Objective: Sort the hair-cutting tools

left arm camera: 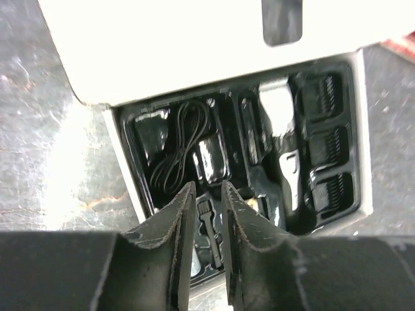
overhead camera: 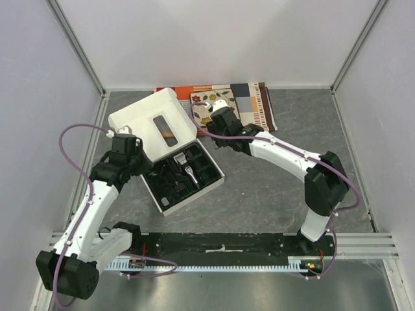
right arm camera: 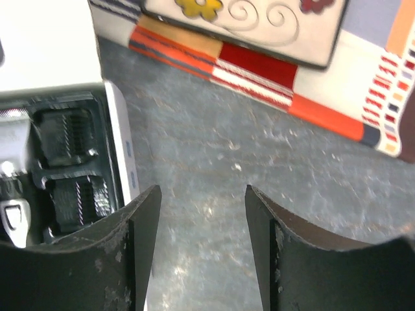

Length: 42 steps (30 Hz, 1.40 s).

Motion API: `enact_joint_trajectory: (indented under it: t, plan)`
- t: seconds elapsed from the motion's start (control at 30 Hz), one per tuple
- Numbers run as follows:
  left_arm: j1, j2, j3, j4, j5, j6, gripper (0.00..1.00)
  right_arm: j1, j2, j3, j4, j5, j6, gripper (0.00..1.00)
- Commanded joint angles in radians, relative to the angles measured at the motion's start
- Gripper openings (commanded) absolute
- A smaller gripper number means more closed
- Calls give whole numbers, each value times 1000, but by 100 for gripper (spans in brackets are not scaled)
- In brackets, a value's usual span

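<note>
The hair-cutting tools lie in the black insert of an open white box. In the left wrist view I see a coiled cord, the black-and-silver clipper, several comb guards and a small brush. My left gripper hovers over the tray's near-left part, just above the brush, its jaws a narrow gap apart and empty; in the top view it is at the box's left edge. My right gripper is open and empty over bare table beside the box's right wall, near two comb guards.
The box lid with a window lies open at the back left. A flowered tile rests on a striped colourful mat at the back, just behind my right gripper. Grey walls enclose the table.
</note>
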Motion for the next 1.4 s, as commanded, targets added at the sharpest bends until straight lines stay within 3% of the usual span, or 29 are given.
enact_joint_trajectory:
  t: [0.0,0.13,0.37,0.53,0.67,0.77,0.97,1.37]
  plan:
    - [35,10,124,-27,-126,-49,31,-31,104,137,77,-131,-26,63]
    - [82,31,168,-64,-155,-66,37,-58,210,262,76,-217,-48,65]
    - [208,22,173,-62,-165,-69,37,-104,320,396,117,-231,-20,61]
    - [360,17,139,-38,-108,-86,25,-130,348,434,134,-235,-13,44]
    - [407,51,105,-9,-74,-117,5,-149,346,425,152,-254,-3,15]
    - [440,62,58,51,-44,-158,2,-156,337,412,159,-275,-6,8]
    - [475,112,-17,142,24,-230,2,-170,294,326,162,-292,-16,2]
    - [596,172,-198,369,179,-292,2,-198,133,19,274,-399,53,6]
